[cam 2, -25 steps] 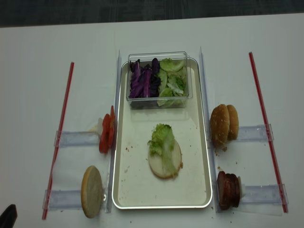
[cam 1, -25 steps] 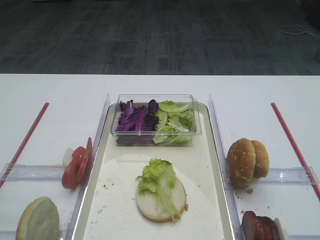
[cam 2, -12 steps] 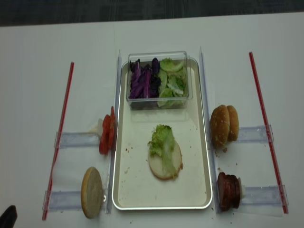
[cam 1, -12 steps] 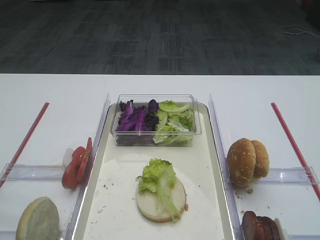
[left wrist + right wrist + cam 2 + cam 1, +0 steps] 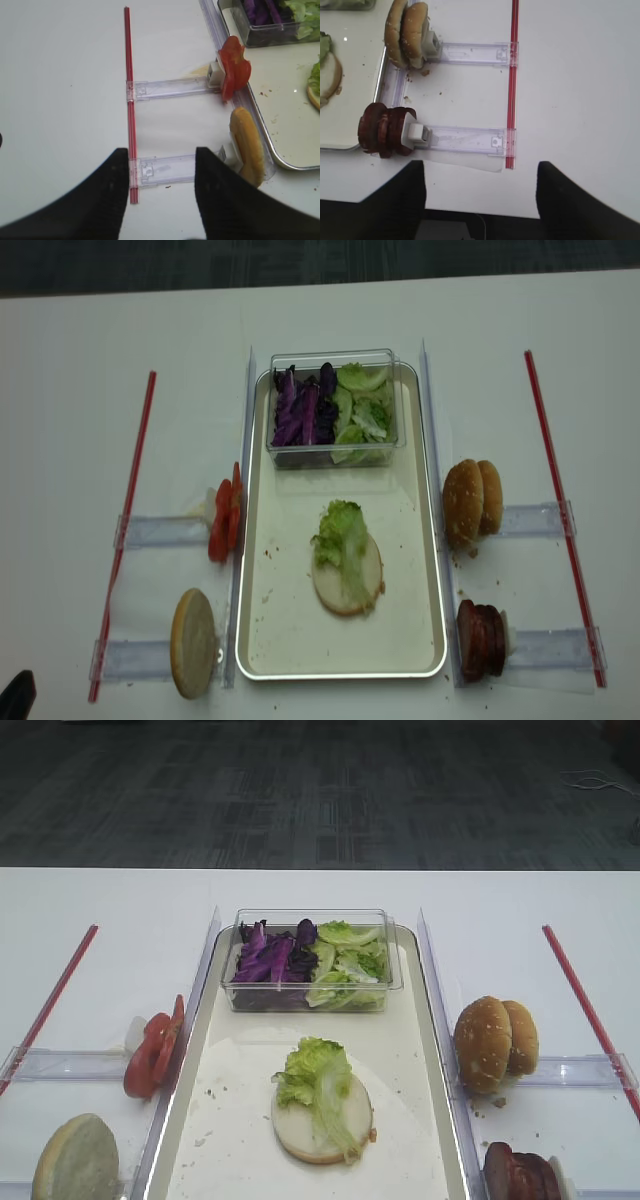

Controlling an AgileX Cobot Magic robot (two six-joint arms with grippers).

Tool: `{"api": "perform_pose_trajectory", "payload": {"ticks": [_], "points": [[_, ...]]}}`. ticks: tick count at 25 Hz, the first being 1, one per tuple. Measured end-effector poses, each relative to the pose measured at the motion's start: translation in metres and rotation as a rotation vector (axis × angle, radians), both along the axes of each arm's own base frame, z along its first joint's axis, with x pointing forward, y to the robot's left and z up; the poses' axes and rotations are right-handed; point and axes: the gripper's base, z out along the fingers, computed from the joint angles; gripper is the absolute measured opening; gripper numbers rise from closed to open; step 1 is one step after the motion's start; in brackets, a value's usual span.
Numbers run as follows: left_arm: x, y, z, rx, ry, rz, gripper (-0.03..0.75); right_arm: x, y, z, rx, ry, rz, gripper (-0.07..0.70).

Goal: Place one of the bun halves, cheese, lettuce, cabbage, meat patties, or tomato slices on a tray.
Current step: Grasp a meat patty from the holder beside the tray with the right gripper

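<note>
A pale bun half (image 5: pixel 322 1120) topped with lettuce (image 5: pixel 315 1072) lies on the metal tray (image 5: pixel 432 1020). A clear box at the tray's far end holds purple cabbage (image 5: pixel 268 960) and more lettuce (image 5: pixel 350 962). Tomato slices (image 5: pixel 234 72) and a bun half (image 5: pixel 246 145) stand left of the tray. Sesame bun halves (image 5: pixel 407 32) and meat patties (image 5: pixel 382 131) stand to its right. My right gripper (image 5: pixel 480 197) is open and empty over the front edge, right of the patties. My left gripper (image 5: pixel 162 197) is open and empty, left of the bun half. Cheese is out of view.
Clear plastic holders (image 5: pixel 470 140) (image 5: pixel 165 89) run out from each food stack to red strips (image 5: pixel 512 85) (image 5: pixel 130 100) near the table's sides. Crumbs lie by the sesame buns. Dark carpet (image 5: pixel 320 790) lies beyond the far edge.
</note>
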Motion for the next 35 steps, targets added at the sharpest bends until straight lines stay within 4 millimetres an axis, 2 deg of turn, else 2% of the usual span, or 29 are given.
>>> {"api": "perform_pose_trajectory", "payload": {"ticks": [9, 17, 24, 35], "points": [[0.0, 0.0, 0.0, 0.0, 0.0, 0.0, 0.297, 0.046, 0.011, 0.011, 0.079, 0.22, -0.06, 0.487], [0.0, 0.0, 0.0, 0.0, 0.0, 0.0, 0.297, 0.08, 0.017, 0.002, 0.089, 0.382, -0.089, 0.443], [0.0, 0.0, 0.0, 0.0, 0.0, 0.0, 0.297, 0.092, 0.021, -0.006, 0.108, 0.457, -0.095, 0.443], [0.0, 0.0, 0.0, 0.0, 0.0, 0.0, 0.297, 0.094, 0.026, -0.007, 0.172, 0.481, -0.109, 0.443]]}}
